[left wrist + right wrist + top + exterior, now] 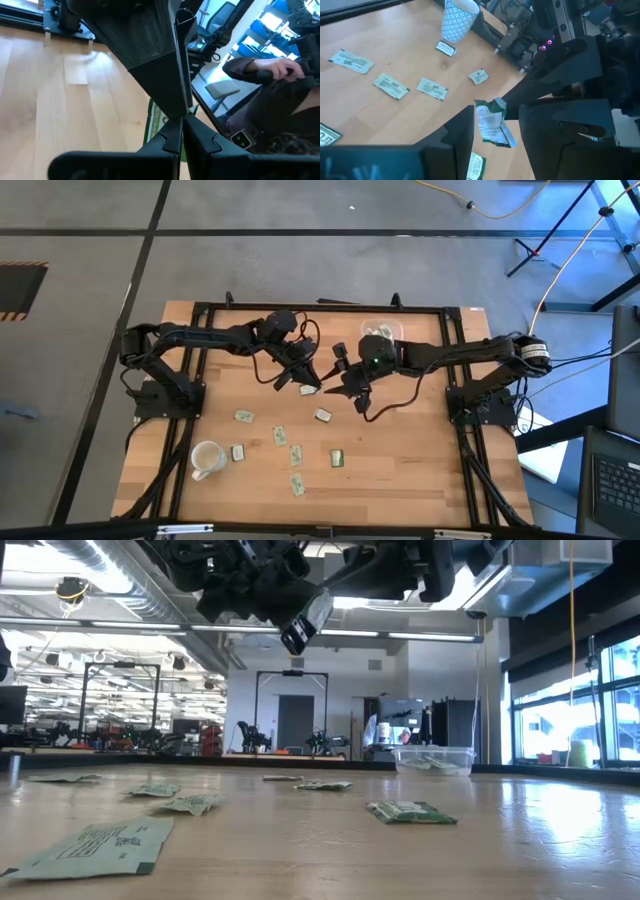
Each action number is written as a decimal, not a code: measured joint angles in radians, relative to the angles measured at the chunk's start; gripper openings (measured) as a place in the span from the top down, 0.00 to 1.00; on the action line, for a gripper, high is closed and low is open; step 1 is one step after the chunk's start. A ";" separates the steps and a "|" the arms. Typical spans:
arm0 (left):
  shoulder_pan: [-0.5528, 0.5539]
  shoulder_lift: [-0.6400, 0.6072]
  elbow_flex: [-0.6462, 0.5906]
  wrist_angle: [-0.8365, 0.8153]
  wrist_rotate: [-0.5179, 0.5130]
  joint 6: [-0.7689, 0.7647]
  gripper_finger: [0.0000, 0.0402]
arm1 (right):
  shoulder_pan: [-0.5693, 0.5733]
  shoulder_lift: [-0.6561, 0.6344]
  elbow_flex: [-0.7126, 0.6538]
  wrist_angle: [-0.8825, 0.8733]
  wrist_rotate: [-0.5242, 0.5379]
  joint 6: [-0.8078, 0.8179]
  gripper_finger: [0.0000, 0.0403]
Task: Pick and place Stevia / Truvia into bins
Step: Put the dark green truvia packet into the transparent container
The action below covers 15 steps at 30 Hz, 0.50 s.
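light wood counter (400, 470) w/ black frame rails, grey floor around it. low view looks across into a big lab: ceiling light strips, racks, windows on one side.

stevia sachets (285, 445) lie scattered flat on the counter's near half, by a white mug (206, 459). one more sachet (491, 124) is up off the counter mid-table, crumpled, pinched in the left gripper (306, 385), which is closed on it. right gripper (352, 391) is just beside, fingers part open, one each side of that sachet, not gripping it. clear bin (381, 331) sits at the far edge, near the right arm, a few sachets inside per low view.

hard to make out: left wrist view mostly blocked by dark fingers; only a green sliver of the sachet shows. high view shows the held sachet only as a pale patch. low view cuts both grippers off at top. bin contents can't be counted.
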 joint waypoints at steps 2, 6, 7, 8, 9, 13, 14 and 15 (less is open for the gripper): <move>0.000 0.000 0.000 0.000 0.004 -0.006 0.98 | 0.001 0.000 0.000 -0.003 0.039 0.000 0.61; 0.000 0.000 0.000 0.004 0.012 -0.020 0.98 | 0.002 0.000 0.000 -0.030 0.059 0.003 0.61; 0.000 0.000 0.001 0.014 0.016 -0.023 0.98 | 0.003 0.001 -0.001 -0.040 0.064 0.008 0.61; 0.000 -0.001 0.002 0.015 0.018 -0.023 0.98 | 0.003 0.003 -0.002 -0.045 0.065 0.020 0.61; 0.001 -0.002 0.002 0.014 0.020 -0.023 0.98 | 0.003 0.003 -0.003 -0.046 0.066 0.022 0.61; 0.003 -0.001 0.002 0.012 0.018 -0.023 0.98 | 0.003 0.003 -0.002 -0.049 0.065 0.023 0.61; 0.003 -0.001 0.002 0.011 0.018 -0.023 0.98 | 0.003 0.003 -0.002 -0.048 0.065 0.023 0.62; 0.003 -0.001 0.002 0.011 0.017 -0.023 0.98 | 0.003 0.003 -0.002 -0.043 0.064 0.023 0.62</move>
